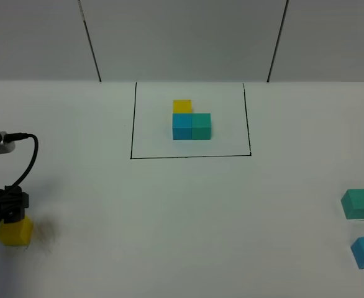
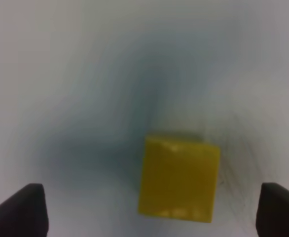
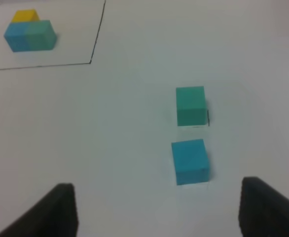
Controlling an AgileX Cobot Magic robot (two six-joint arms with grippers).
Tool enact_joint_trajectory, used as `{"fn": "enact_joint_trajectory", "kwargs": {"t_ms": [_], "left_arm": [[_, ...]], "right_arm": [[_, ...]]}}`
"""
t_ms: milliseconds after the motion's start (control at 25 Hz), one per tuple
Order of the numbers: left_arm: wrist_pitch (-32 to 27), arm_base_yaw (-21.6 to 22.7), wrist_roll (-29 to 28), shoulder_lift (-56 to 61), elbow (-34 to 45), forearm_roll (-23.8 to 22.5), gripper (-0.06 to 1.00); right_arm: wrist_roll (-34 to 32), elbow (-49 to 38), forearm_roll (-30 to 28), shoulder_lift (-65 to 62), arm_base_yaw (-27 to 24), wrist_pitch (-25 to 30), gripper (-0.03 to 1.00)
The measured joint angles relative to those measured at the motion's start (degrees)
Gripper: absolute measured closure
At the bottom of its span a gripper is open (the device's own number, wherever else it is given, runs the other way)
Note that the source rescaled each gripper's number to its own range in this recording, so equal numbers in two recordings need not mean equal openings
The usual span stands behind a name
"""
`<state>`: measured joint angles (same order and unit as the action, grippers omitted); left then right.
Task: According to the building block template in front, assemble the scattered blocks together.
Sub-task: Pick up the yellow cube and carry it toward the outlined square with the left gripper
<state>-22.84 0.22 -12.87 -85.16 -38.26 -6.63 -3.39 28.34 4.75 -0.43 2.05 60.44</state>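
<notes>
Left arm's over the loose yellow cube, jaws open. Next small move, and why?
Likely close the left gripper on the yellow cube. The left wrist view shows the jaws open with the cube between them and touching neither. The cube lies nearer one side, so it may slide a little as the jaws meet it. Whether the gripper is low enough is hard to tell.

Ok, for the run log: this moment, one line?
left tool open over yellow block; right tool open, empty; green block, blue block loose
</notes>
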Motion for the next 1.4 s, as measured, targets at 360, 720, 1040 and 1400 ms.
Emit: {"fn": "enact_joint_trajectory", "kwargs": {"t_ms": [360, 720, 1040, 1400], "left_arm": [[0.70, 0.00, 0.31, -6.15, -3.70, 0.22, 0.05], [-5.16, 0.00, 1.08, -9.82, -7.34, 0.44, 0.08], [-5.37, 0.00, 6.64, -9.97, -7.34, 5.89, 0.10], [-4.64, 0.00, 7.21, -15.38, -7.57, 6.63, 0.14]], "right_arm": [[0.00, 0.00, 0.00, 0.00, 0.00, 0.00, 0.37], [0.00, 0.00, 0.00, 0.00, 0.00, 0.00, 0.37], [0.00, -0.17, 0.00, 0.00, 0.00, 0.00, 0.37], [0.00, -0.17, 0.00, 0.00, 0.00, 0.00, 0.37]]}}
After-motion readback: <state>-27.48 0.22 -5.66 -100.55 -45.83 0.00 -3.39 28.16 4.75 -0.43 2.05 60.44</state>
